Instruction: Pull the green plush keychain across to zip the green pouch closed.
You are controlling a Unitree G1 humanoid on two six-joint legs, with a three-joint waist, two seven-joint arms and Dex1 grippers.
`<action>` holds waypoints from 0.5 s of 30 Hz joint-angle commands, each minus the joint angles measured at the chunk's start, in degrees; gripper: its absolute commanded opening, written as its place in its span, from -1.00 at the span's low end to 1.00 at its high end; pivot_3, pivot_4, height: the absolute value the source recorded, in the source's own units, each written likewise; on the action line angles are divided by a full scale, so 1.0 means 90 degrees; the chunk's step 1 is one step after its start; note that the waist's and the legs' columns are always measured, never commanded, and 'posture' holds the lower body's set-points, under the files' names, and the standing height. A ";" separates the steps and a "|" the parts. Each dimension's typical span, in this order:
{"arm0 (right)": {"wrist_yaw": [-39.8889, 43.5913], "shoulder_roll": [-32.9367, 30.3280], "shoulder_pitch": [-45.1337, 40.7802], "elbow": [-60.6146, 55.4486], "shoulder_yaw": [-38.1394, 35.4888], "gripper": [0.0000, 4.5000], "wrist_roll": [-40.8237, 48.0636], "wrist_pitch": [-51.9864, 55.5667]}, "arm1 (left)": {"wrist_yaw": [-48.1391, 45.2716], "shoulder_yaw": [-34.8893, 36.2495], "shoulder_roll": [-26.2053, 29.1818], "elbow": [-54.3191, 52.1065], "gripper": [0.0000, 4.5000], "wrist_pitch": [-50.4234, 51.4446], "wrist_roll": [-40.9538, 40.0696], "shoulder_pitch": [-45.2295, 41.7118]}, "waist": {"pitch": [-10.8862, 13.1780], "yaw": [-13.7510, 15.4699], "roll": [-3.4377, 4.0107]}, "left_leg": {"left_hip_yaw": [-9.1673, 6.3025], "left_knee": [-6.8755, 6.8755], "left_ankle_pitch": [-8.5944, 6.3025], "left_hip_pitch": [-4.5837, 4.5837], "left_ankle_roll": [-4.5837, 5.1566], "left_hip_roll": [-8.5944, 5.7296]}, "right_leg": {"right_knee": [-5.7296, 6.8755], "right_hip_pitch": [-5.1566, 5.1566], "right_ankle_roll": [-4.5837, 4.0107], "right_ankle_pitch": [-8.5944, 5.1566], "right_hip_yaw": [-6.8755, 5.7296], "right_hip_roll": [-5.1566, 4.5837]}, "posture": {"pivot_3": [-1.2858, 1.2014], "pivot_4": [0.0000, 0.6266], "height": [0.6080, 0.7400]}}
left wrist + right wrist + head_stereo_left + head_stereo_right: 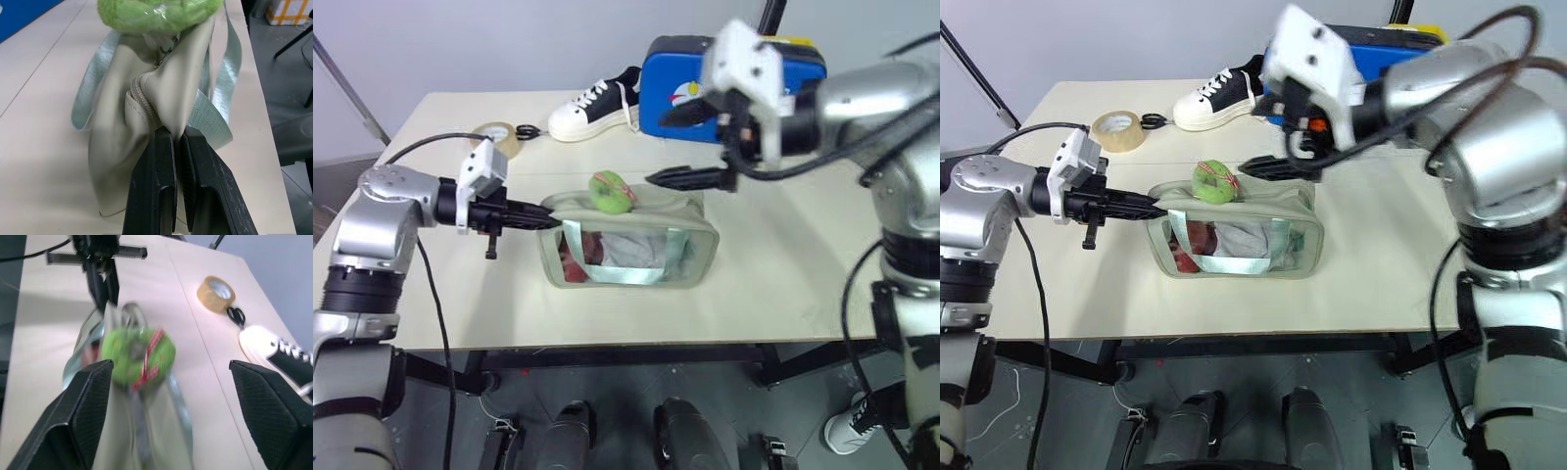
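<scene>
The green pouch [628, 251] lies in the middle of the table, its clear window facing me. The green plush keychain [611, 190] rests on top of it, toward its left half. My left gripper [546, 220] is shut on the fabric at the pouch's left end [117, 147], right by the end of the zipper. My right gripper [658, 149] hovers open above and just right of the keychain. In the right wrist view the keychain [139, 355] lies between its spread fingers [83, 416], which do not touch it.
A big blue case [724, 83] stands at the back of the table [783, 284], with a black-and-white sneaker [592, 108] to its left. A roll of tape [499, 137] and scissors [529, 130] lie at the back left.
</scene>
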 commanded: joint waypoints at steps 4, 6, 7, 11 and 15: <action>-0.0499 0.0721 -0.0359 0.0402 0.0754 0.79 -0.0361 0.0112 | 0.0102 0.0041 0.0085 -0.0303 -1.00 0.0116 -0.0027 0.0112 | 0.0001 0.0067 0.0001 | -0.0001 0.0003 0.0000 -0.0006 0.0000 -0.0002 | -0.0002 -0.0002 0.0001 0.0000 0.0000 -0.0004 | 0.03 -0.52 0.32; -0.0581 0.0808 -0.0391 0.0510 0.0932 0.68 -0.0478 0.0121 | 0.0130 0.0058 0.0107 -0.0344 -1.00 0.0136 -0.0036 0.0141 | 0.0001 0.0075 0.0001 | -0.0001 0.0003 0.0000 -0.0008 0.0000 -0.0004 | -0.0004 -0.0003 0.0002 -0.0001 0.0000 -0.0004 | 0.03 -0.52 0.32; -0.0616 0.0828 -0.0401 0.0555 0.0976 0.55 -0.0505 0.0150 | 0.0150 0.0069 0.0119 -0.0371 -1.00 0.0153 -0.0041 0.0158 | 0.0001 0.0074 0.0001 | -0.0002 0.0003 0.0000 -0.0008 0.0000 -0.0006 | -0.0004 -0.0003 0.0002 -0.0001 -0.0001 -0.0004 | 0.03 -0.52 0.32; -0.0505 0.0724 -0.0369 0.0466 0.1056 -0.23 -0.0515 0.0192 | 0.0212 0.0102 0.0152 -0.0473 -1.00 0.0215 -0.0084 0.0217 | 0.0001 0.0068 0.0001 | -0.0003 0.0004 0.0000 -0.0008 0.0000 -0.0006 | -0.0002 -0.0003 0.0001 0.0000 -0.0001 -0.0002 | 0.03 -0.52 0.32; -0.0389 0.0584 -0.0329 0.0345 0.1009 -0.97 -0.0470 0.0219 | 0.0254 0.0102 0.0148 -0.0469 -1.00 0.0214 -0.0084 0.0214 | 0.0001 0.0067 0.0001 | -0.0002 0.0003 0.0000 -0.0008 0.0000 -0.0006 | -0.0003 -0.0003 0.0001 0.0000 -0.0002 -0.0002 | 0.03 -0.52 0.32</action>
